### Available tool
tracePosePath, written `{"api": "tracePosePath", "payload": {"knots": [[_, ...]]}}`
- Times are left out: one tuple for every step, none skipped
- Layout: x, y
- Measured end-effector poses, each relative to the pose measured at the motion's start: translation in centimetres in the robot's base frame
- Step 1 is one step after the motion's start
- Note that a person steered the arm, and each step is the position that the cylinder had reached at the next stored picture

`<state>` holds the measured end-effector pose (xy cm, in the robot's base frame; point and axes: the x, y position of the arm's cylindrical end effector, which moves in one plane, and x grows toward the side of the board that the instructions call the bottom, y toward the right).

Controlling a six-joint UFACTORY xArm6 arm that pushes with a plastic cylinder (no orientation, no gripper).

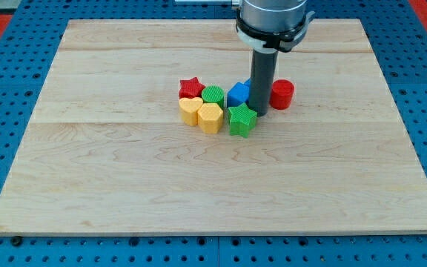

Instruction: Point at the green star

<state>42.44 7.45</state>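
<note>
The green star (242,119) lies on the wooden board (124,170), at the right end of a tight cluster of blocks. My tip (261,113) stands just to the star's upper right, touching or nearly touching it. The rod rises from there toward the view's top. A blue block (238,93) sits right behind the star, partly hidden by the rod.
In the cluster to the star's left are a yellow hexagon (210,116), a yellow heart (190,110), a green cylinder (213,95) and a red star (191,88). A red cylinder (282,94) stands alone to the right of the rod. A blue pegboard (6,111) surrounds the board.
</note>
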Motion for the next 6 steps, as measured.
{"api": "tracePosePath", "payload": {"knots": [[1.1, 4.9], [4.0, 5.5], [4.4, 2.0], [4.3, -0.6], [4.0, -1.3], [3.6, -1.7]]}}
